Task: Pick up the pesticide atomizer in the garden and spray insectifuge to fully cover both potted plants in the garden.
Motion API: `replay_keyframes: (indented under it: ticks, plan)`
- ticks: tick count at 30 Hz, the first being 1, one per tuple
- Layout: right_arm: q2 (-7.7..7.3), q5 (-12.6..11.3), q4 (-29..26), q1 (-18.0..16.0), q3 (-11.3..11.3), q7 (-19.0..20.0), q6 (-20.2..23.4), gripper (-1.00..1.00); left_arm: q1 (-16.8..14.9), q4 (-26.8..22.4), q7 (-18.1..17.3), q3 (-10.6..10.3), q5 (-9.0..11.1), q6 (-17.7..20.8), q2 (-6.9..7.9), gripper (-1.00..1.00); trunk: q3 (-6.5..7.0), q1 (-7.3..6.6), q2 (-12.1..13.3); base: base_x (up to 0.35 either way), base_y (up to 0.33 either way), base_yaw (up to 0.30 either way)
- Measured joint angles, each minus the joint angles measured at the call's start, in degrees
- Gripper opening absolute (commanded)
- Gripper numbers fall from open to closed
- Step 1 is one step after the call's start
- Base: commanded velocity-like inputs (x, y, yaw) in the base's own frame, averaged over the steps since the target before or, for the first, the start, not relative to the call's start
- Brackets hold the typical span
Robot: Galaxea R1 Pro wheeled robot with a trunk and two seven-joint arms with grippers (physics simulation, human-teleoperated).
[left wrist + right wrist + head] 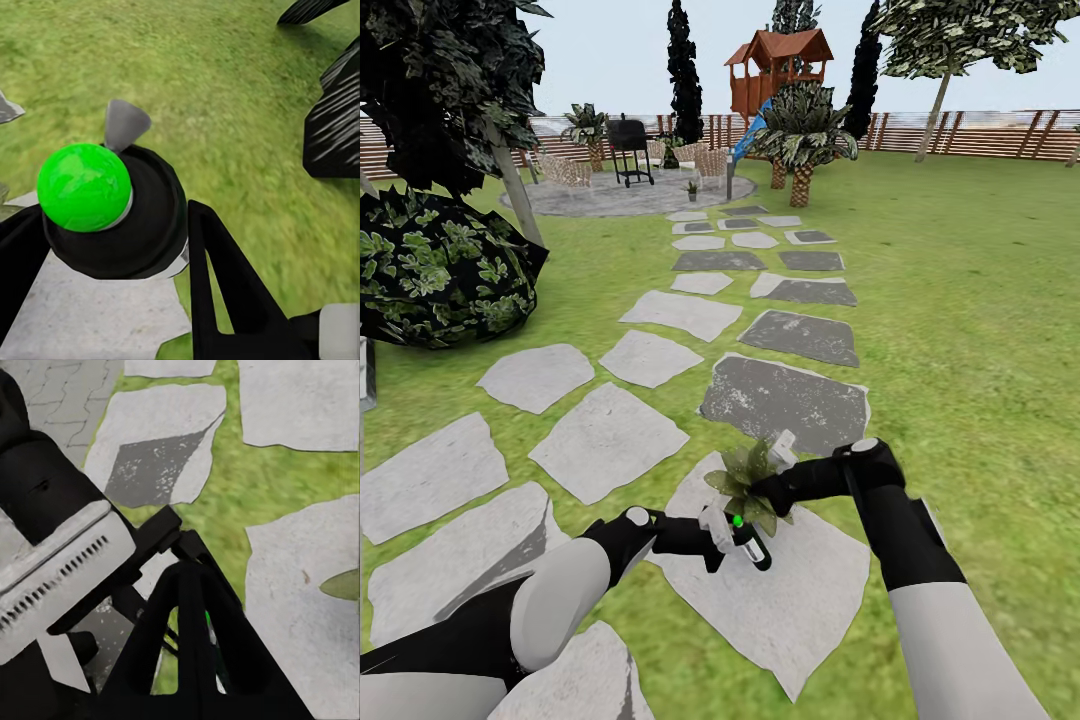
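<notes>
Head view: taking the large pale stepping stone (780, 600) under the arms as the landmark, the left gripper (732, 540) hangs over its near-left part with its fingers clamped on the pesticide atomizer (752, 545), a dark bottle held roughly upright with a green spot on it. In the left wrist view the bottle's round dark end with its bright green cap (84, 187) sits snug between the two black fingers (225, 292). The right gripper (775, 490) reaches in over the same stone, just beyond the bottle, and its tip meets a potted plant (748, 480), a low leafy rosette at the stone's far edge. The right wrist view shows its fingers (191, 630) drawn together, seemingly on nothing, though I cannot be certain.

The risks, as I judge them: both arms crowd one small spot above this stone, so a careless move could knock the grippers together or jolt the bottle loose. The right gripper could topple the rosette. If the nozzle points away, spray would land on stone or lawn (960, 330).

Farther along the path from this stone lie more grey slabs (785, 400), then the round patio (630, 195), where another small pot plant (692, 190) stands, too small to identify, with the fence (980, 135) beyond.
</notes>
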Motion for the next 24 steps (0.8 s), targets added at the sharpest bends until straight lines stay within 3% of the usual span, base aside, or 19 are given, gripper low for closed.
replay_keyframes:
  ticks: [2, 5, 11, 16, 24]
  plan:
    - [0.05, -2.30, 0.00, 0.00, 0.01, 0.00, -0.01, -1.00, 0.00, 0.03, -0.04, 0.00, -0.04, 0.00, 0.00, -1.00, 0.00, 0.00, 0.00, 0.000, 0.000, 0.000]
    - [0.00, -2.97, 0.00, 0.00, 0.01, 0.01, -0.01, -1.00, 0.00, 0.04, -0.06, 0.01, -0.06, 0.00, 0.00, -1.00, 0.00, 0.00, 0.00, 0.000, 0.000, 0.000]
    - [-0.03, -3.10, -0.01, 0.00, 0.01, 0.03, -0.09, -1.00, 0.00, -0.08, -1.15, 0.15, -0.03, -0.18, 0.00, -1.00, 0.00, 0.00, 0.00, 0.000, 0.000, 0.000]
    - [0.00, -3.09, 0.00, 0.01, 0.01, 0.02, -0.10, -1.00, 0.00, -0.34, -7.01, 0.97, 0.08, -0.27, 0.00, -1.00, 0.00, 0.00, 0.00, 0.000, 0.000, 0.000]
    - [0.00, -3.09, 0.00, 0.00, 0.01, 0.02, -0.18, -1.00, -0.01, -2.70, -8.28, 1.90, 0.14, -0.05, 0.01, -1.00, 0.00, 0.00, 0.00, 0.000, 0.000, 0.000]
